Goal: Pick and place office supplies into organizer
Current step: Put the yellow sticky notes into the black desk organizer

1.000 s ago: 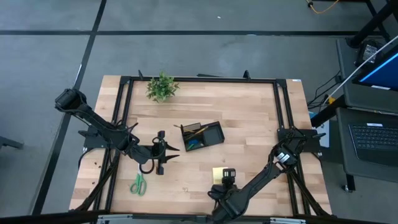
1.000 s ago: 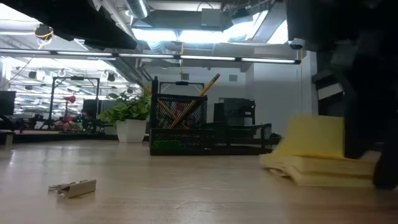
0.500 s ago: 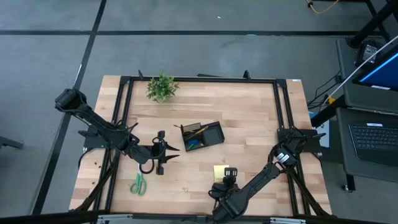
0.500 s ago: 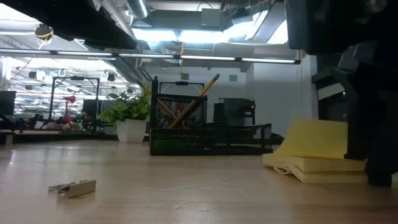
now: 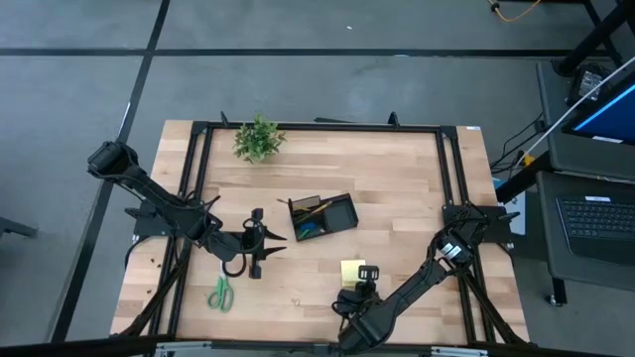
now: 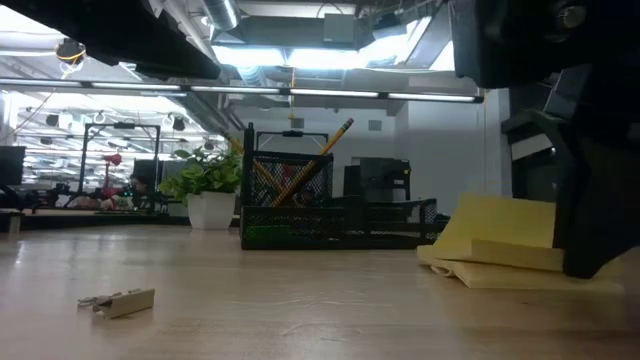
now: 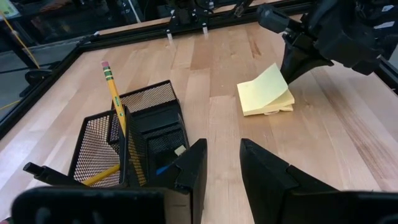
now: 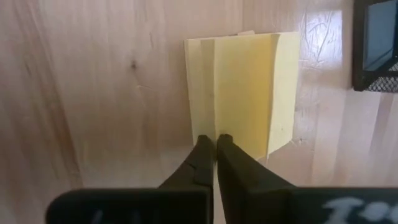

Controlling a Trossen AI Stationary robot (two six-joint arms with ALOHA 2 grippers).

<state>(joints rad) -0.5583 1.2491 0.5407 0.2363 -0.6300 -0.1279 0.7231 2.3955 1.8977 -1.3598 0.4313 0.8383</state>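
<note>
A: Where is the right claw [image 8: 215, 146]?

B: Low over the near part of the worktop [image 5: 397, 188], at the near edge of the yellow sticky-note pad [image 8: 242, 93]. Its two fingers are pressed together with no gap showing, tips on the pad's edge. The top sheets are lifted and curled there; whether a sheet is actually pinched, I cannot tell.

A: And the pad itself?

B: It lies flat on the wood just ahead of that claw, between it and the organizer [image 5: 322, 216]. From table height the upper leaves fan upward while the lower stack rests on the surface.

A: The left claw [image 5: 266, 243]?

B: It hangs above the worktop to the left of the organizer, fingers partly apart with a narrow gap, holding nothing.

A: What sits in the organizer?

B: A black mesh tray near the middle of the worktop. A pencil [image 7: 114, 93] with a pink eraser stands tilted in the taller section, another yellow one lies lower in the mesh, and something blue shows in the shallow part.

A: Anything else lying about?

B: Green-handled scissors [image 5: 220, 294] near the front left, well apart from the organizer, and a small potted plant [image 5: 258, 138] by the far edge. A small metal clip [image 6: 118, 300] lies in the foreground of the low view.
</note>
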